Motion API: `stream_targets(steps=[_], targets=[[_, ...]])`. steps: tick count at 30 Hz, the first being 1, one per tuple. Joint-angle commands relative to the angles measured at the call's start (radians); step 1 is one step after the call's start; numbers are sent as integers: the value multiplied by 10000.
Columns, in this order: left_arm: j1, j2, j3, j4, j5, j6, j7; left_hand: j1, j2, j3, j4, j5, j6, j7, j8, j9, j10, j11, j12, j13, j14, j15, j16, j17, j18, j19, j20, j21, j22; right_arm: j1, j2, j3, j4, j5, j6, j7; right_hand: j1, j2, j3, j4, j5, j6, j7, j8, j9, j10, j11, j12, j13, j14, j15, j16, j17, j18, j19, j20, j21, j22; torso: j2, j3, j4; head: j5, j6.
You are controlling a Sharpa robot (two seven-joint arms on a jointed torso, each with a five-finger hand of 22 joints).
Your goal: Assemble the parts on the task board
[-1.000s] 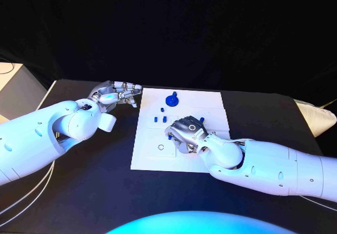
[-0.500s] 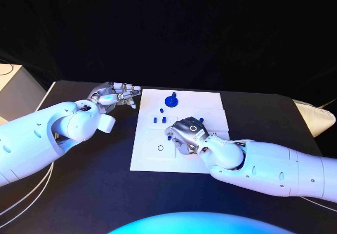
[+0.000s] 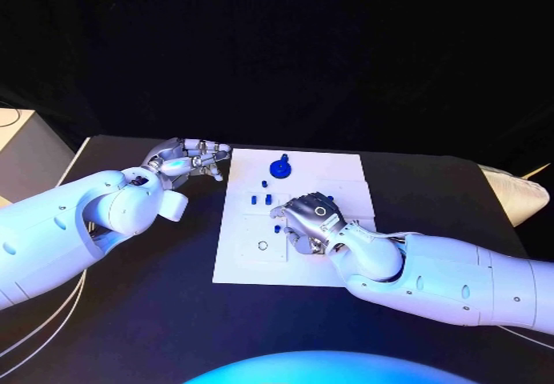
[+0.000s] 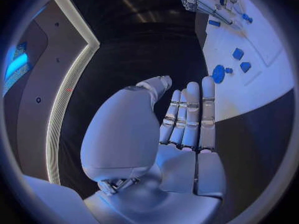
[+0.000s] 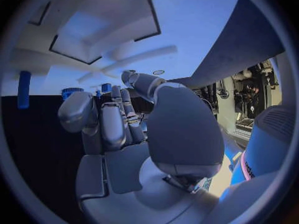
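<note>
The white task board [image 3: 311, 260] lies mid-table. On its far part stand a round blue part with a peg [image 3: 281, 166] and several small blue parts [image 3: 261, 194]; a small ring [image 3: 264, 245] sits nearer. My right hand [image 3: 310, 220] hovers low over the board's middle, its back up and its fingers curled down. In the right wrist view, my right hand [image 5: 118, 119] has its fingertips close to small blue parts [image 5: 106, 87]; whether it holds one is hidden. My left hand [image 3: 185, 158] is beside the board's far left corner. The left wrist view shows my left hand [image 4: 187, 119] holding nothing, fingers straight.
Bare black table [image 3: 138, 288] surrounds the board on every side. A pale object [image 3: 514, 188] lies at the table's right edge. In the left wrist view the board [image 4: 261, 74] carries the round blue part [image 4: 218, 73] just past my fingertips.
</note>
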Motion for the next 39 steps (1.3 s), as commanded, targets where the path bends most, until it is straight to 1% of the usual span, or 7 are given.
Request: stream_targets(steps=[1,7,12,13,23,30,39], targets=[[1,25,9,-8,48,94,48,68,0,0,4,26,-2,67,69,-11,-92,-1,-43,-16,77,15,-44,-10,150,48,0,-56,-10,-3,-95,14,106,117,-352,-196,95,-11,-57,6,55,-101,1,-68,-33,-71,-28,25,-9,131,69,-44,-29,153,-56,29,-52,-5,-13,-3,-12,-20,41],[-3,21,9,-22,55,92,51,80,5,-5,1,24,-5,68,73,-12,-116,3,-44,-24,82,18,-54,-15,150,56,1,-61,-14,103,-532,104,462,848,-341,-84,12,33,-65,99,42,-72,74,-80,-85,251,-76,134,33,117,38,-57,-96,144,-13,14,-31,47,-15,-4,-18,-81,118],[-22,-6,8,1,65,84,59,80,5,-5,1,24,-5,68,73,-12,-116,3,-44,-24,82,18,-54,-15,150,56,1,-61,-14,467,-1160,221,826,2029,181,343,-353,-105,-321,370,-170,125,240,-2,-119,699,-170,168,55,185,-21,126,81,80,140,-37,176,339,-25,0,-87,-109,196],[-40,-17,8,14,67,78,70,80,5,-5,1,24,-5,68,73,-12,-116,3,-44,-24,82,18,-54,-15,150,56,1,-61,-14,622,-1357,248,895,2424,433,516,-458,-114,-615,466,-397,113,121,-11,-145,750,-204,129,53,201,-41,186,124,68,176,-50,202,392,-30,-3,-108,-116,211],[-162,-70,8,104,93,62,163,83,6,-9,1,23,-4,68,75,-12,-118,3,-40,-26,84,18,-57,-16,150,58,2,-63,-16,1440,-2112,326,540,3785,1600,1360,92,236,-3231,1308,-667,143,-17,-84,-401,523,-223,59,121,222,-51,439,241,24,322,-64,229,577,-60,-20,-161,-152,280],[-197,-105,8,140,103,53,188,86,6,-13,-1,23,-4,66,78,-13,-116,2,-34,-27,86,19,-61,-18,150,61,3,-65,-18,1575,-2196,335,67,3697,2405,1436,1163,546,-5350,2456,-555,173,-178,-169,-678,194,-162,54,214,220,3,589,275,32,357,-17,117,574,-48,-26,-131,-137,257],[-227,-124,8,152,105,43,187,86,6,-13,-1,23,-4,66,78,-13,-116,2,-34,-27,86,19,-61,-18,150,61,3,-65,-18,1594,-1966,331,-352,3527,2815,1374,1615,670,-5553,2885,-534,249,-151,-154,-749,257,-177,110,272,212,-4,614,253,34,370,-18,97,593,-33,-19,-141,-116,235]])
